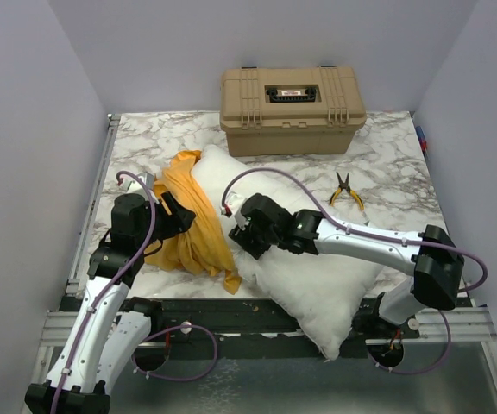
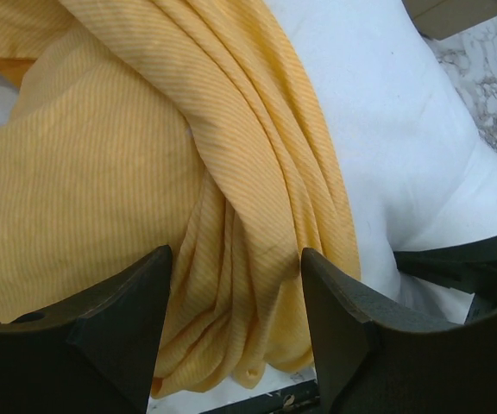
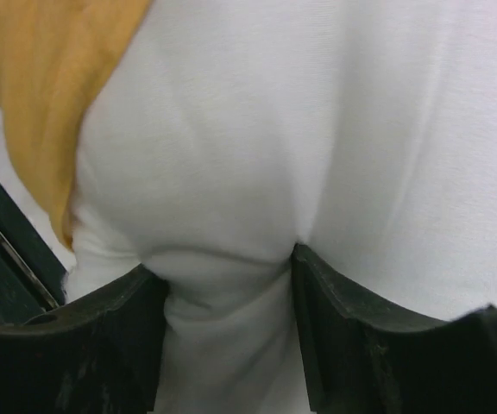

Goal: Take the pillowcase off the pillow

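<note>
The white pillow [image 1: 317, 276] lies diagonally across the marble table, its near corner hanging over the front edge. The orange-yellow pillowcase [image 1: 192, 228] is bunched in folds along the pillow's left end, still wrapped over its far corner; no print shows. My left gripper [image 1: 176, 216] hovers at the bunched fabric, open, with pillowcase [image 2: 231, 198] folds lying between its fingers [image 2: 119, 332]. My right gripper [image 1: 242, 231] presses into the pillow [image 3: 317, 129] near the case's edge. Its fingers [image 3: 361, 336] squeeze a bulge of white fabric between them.
A tan toolbox [image 1: 292, 109] stands at the back centre. Yellow-handled pliers [image 1: 345, 191] lie on the marble to the right of the pillow. The table's dark front rail [image 1: 231, 315] runs under the pillow's near corner.
</note>
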`<state>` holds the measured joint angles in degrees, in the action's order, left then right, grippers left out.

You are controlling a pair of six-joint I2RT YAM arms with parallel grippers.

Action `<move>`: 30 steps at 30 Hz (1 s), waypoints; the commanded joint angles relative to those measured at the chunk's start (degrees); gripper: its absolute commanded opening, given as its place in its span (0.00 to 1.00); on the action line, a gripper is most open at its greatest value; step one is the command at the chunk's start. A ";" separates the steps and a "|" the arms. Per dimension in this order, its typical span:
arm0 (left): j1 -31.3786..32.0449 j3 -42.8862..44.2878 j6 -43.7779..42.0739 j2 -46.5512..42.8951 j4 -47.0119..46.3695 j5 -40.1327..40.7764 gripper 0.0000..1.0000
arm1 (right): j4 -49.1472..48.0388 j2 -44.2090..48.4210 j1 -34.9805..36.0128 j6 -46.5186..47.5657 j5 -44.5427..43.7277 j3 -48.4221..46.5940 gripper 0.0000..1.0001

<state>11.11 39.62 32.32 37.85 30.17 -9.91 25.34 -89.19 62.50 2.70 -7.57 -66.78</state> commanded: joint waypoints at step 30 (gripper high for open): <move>6.90 -0.14 2.44 7.60 -5.86 2.49 0.06 | -9.26 8.83 -13.93 -11.51 5.70 6.18 0.01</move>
<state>17.28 38.44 35.83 45.84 25.12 -10.98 17.85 -84.44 51.46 -7.57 -0.05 -63.13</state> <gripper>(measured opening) 0.229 0.033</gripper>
